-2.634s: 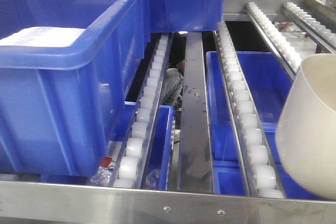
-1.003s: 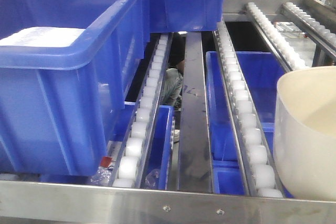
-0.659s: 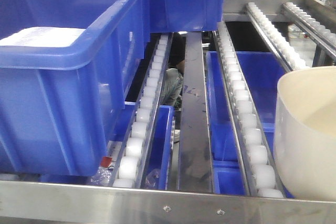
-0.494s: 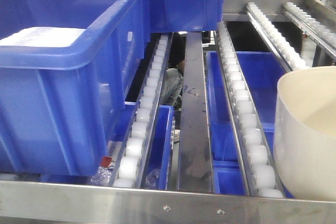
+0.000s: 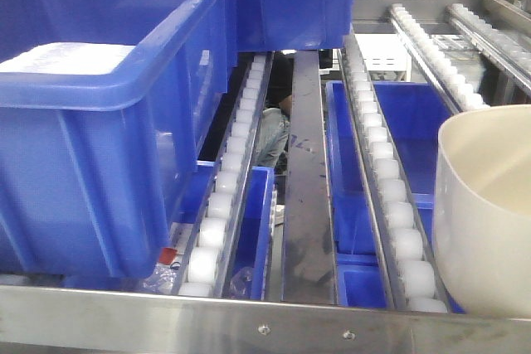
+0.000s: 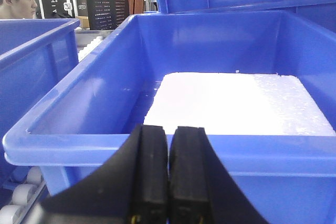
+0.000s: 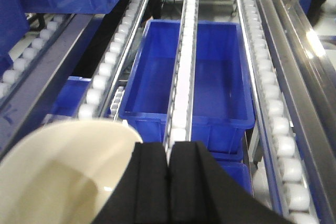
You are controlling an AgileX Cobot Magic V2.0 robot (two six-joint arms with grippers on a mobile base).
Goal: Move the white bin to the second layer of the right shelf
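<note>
Sitting upright, the white bin [image 5: 485,221] opens upward on roller tracks [image 5: 388,196].

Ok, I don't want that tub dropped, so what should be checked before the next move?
1. Right tool grips the glossy cream-white plastic bin: cannot tell. It looks shut, and the rim meets it from one side.
2. Bin seated on the white-roller steel rack level: cannot tell. The flat steel front rail hides its base.
3. Roller lane ahead free: ok. The open blue plastic crate sits below the tracks.
4. Bin upright: ok. Its opening faces up.
5. Left tool out of the way: ok. It is shut, facing the large blue crate holding a white slab.
</note>
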